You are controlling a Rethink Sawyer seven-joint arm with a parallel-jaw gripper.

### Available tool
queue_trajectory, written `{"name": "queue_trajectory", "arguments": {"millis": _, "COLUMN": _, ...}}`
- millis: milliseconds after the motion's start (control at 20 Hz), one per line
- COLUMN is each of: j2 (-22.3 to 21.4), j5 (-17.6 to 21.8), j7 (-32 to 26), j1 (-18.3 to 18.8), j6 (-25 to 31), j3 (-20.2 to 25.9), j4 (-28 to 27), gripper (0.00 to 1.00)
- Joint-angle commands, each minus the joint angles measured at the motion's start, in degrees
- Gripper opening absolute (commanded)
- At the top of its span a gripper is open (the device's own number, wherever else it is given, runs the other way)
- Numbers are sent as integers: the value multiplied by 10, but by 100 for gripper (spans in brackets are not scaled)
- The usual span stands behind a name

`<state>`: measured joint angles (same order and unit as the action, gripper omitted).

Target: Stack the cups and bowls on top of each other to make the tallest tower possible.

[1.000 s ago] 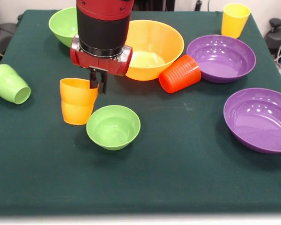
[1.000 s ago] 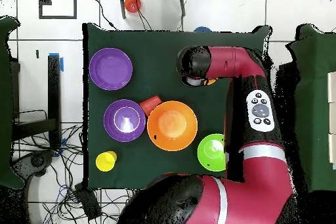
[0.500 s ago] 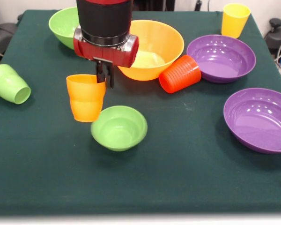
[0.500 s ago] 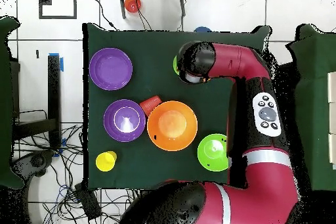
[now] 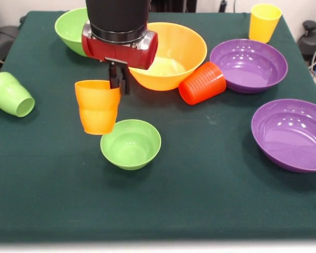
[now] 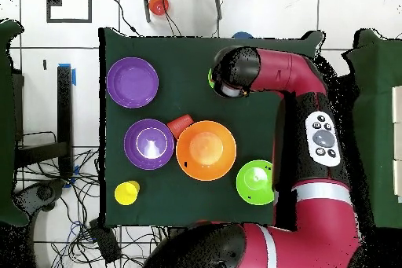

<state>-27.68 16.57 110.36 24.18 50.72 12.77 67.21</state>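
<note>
One orange cup [image 5: 97, 106] hangs upright, mouth up, its rim clamped by the end effector [image 5: 119, 84], beside the small green bowl [image 5: 130, 143].

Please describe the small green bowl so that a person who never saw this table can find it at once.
Start at the big orange-yellow bowl, then come toward the table's near edge, under the lifted orange cup. The small green bowl sits upright there, alone. It is much smaller than the other green bowl far behind.

Your gripper [image 5: 119, 83] holds a cup [image 5: 97, 106] just left of the small bowl [image 5: 130, 143], big bowl [image 5: 171, 50] behind, tipped cup [image 5: 202, 83] apparently touching its right side, two shallow bowls [image 5: 248, 65] further right.
</note>
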Motion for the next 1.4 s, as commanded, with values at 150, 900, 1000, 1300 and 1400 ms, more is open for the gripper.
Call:
{"name": "queue_trajectory", "arguments": {"millis": 150, "j2": 9, "j5": 6, "j7": -18, "j1": 1, "j6": -27, "j3": 25, "j4": 44, "gripper": 0}}
{"name": "queue_trajectory", "arguments": {"millis": 900, "j2": 57, "j5": 9, "j7": 53, "j1": -48, "j6": -26, "j3": -7, "j4": 4, "gripper": 0}}
{"name": "queue_trajectory", "arguments": {"millis": 1000, "j2": 59, "j5": 5, "j7": 62, "j1": -55, "j6": -31, "j3": -10, "j4": 4, "gripper": 0}}
{"name": "queue_trajectory", "arguments": {"millis": 1300, "j2": 55, "j5": -4, "j7": 64, "j1": -61, "j6": -47, "j3": -14, "j4": 12, "gripper": 0}}
{"name": "queue_trajectory", "arguments": {"millis": 1400, "j2": 53, "j5": -6, "j7": 63, "j1": -63, "j6": -50, "j3": -14, "j4": 14, "gripper": 0}}
